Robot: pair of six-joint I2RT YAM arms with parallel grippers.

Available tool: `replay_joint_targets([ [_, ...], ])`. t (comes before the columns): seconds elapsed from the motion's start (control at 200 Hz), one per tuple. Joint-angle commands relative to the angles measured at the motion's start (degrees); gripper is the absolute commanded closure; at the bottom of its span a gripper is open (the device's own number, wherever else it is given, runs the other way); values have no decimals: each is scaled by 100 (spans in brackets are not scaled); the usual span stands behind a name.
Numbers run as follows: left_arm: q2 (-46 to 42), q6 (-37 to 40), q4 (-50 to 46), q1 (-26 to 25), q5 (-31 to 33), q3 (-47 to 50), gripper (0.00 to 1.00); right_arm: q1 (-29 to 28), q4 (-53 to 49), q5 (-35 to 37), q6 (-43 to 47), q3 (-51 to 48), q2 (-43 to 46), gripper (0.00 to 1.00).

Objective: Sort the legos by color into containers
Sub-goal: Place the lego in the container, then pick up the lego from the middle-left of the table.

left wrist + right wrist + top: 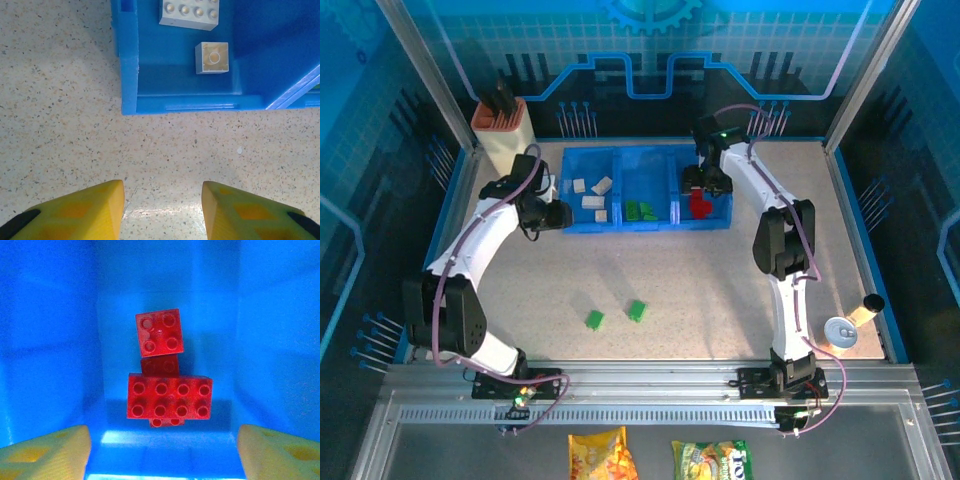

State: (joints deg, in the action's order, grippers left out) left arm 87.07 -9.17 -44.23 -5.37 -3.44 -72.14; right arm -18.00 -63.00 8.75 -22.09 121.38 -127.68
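**Claw state.** My right claw (pixel 162 442) hangs over the red bin (pixel 45 340), fingers spread wide, nothing between them. The red bricks (pixel 169 396) lie loosely piled below. My left claw (pixel 162 200) is parted and empty above the table (pixel 60 100), just outside the corner of the cream bin (pixel 130 75), which holds cream bricks (pixel 212 57).

**Work left.** One green brick (pixel 594 319) and another green brick (pixel 637 310) lie loose on the table, well apart from the tray (pixel 650 228).

**Handling (my judgement).** Light, rigid, smooth-sided plastic, not fragile. I should pinch across two opposite flat walls, low and centred. I should avoid studs and corners, because a skewed grip may twist the brick or squirt it out.
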Motion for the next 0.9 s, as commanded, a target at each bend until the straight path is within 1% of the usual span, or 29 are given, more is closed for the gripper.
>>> replay_joint_targets([
  [0.0,-275,-184,-311,-8,-186,0,54,-59,-43,16,25,-223,261,18],
  [0.195,-605,-543,-393,-95,-426,371,52,-146,175,16,-49,-765,741,18],
  [0.28,-697,-680,-411,-287,-448,592,51,-209,288,16,-86,-1114,1014,18],
  [0.39,-786,-898,-380,-681,-340,888,50,-287,456,17,-163,-1639,1399,18],
  [0.635,-823,-1456,-367,-1746,-29,1447,46,-423,765,-14,-338,-2735,2246,18],
  [0.895,-901,-1989,-291,-2568,201,2084,45,-494,919,-7,-379,-3507,2755,18],
])
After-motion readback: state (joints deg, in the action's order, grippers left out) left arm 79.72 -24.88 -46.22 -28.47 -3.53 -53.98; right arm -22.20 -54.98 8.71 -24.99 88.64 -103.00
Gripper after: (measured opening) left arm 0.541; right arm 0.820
